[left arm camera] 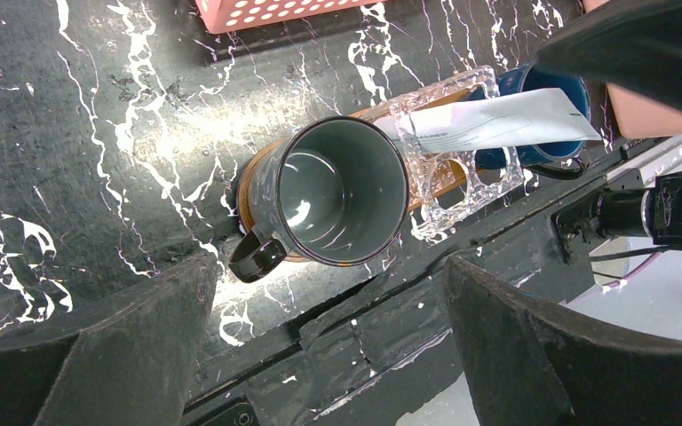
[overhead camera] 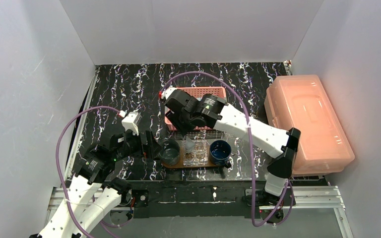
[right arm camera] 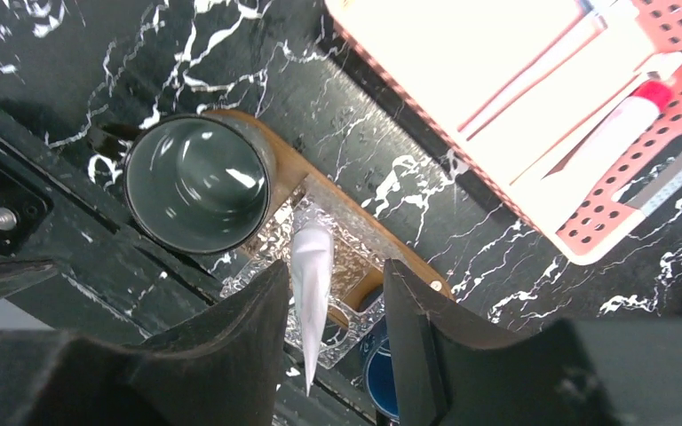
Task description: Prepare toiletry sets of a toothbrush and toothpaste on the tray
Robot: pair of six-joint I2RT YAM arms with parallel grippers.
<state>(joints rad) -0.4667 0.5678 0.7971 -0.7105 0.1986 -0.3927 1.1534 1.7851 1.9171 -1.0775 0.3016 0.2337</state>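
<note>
The dark wooden tray (overhead camera: 176, 164) lies near the front edge. It carries a grey mug (overhead camera: 170, 151), a clear glass holder (overhead camera: 197, 157) and a blue cup (overhead camera: 220, 151). A white toothpaste tube (right arm camera: 310, 282) stands upright in the holder (right arm camera: 355, 251). My right gripper (right arm camera: 337, 275) hangs over it, open; the tube is close by the left finger, with a gap on the other side. My left gripper (left arm camera: 329, 346) is wide open and holds nothing, just left of the mug (left arm camera: 342, 191). I cannot pick out a toothbrush; it may be among the packets in the basket.
A pink perforated basket (overhead camera: 218, 91) behind the tray holds pale packets and a white-and-red item (right arm camera: 626, 124). A large pink lidded box (overhead camera: 305, 121) fills the right side. The right arm reaches over the basket. White walls enclose the black marbled table (overhead camera: 124, 94).
</note>
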